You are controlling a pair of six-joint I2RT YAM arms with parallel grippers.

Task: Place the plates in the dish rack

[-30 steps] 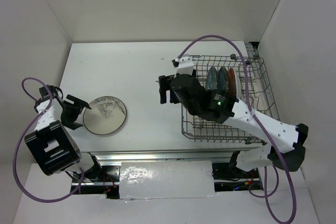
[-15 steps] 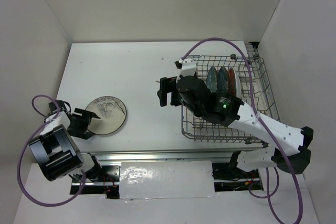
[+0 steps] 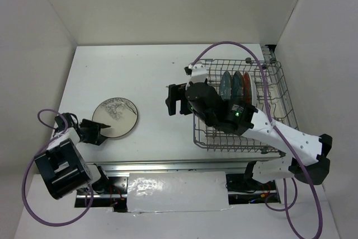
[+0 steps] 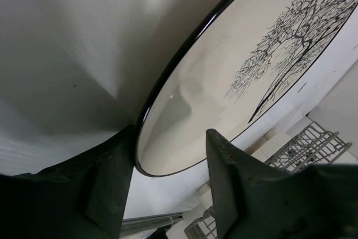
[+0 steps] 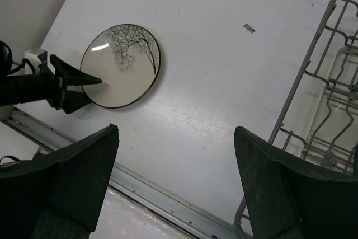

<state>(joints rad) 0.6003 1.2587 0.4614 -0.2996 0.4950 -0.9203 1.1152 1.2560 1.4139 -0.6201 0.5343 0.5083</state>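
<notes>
The cream plate with a dark branch drawing lies flat on the white table at the left, also seen in the right wrist view. My left gripper is low at its near-left rim, open, one finger over the plate and the other under the edge. The dish rack stands at the right with two teal plates and a red plate upright in its tines. My right gripper hovers open and empty just left of the rack, above the table.
The table's metal front rail runs below the right gripper. The rack's wire wall is close on its right. White enclosure walls stand on the left, back and right. Purple cables loop off both arms.
My left gripper dropped toward the table, slid to the plate's near-left rim and narrowed its jaws around the edge. The plate shifted slightly right and back. The right gripper drifted a little left.
</notes>
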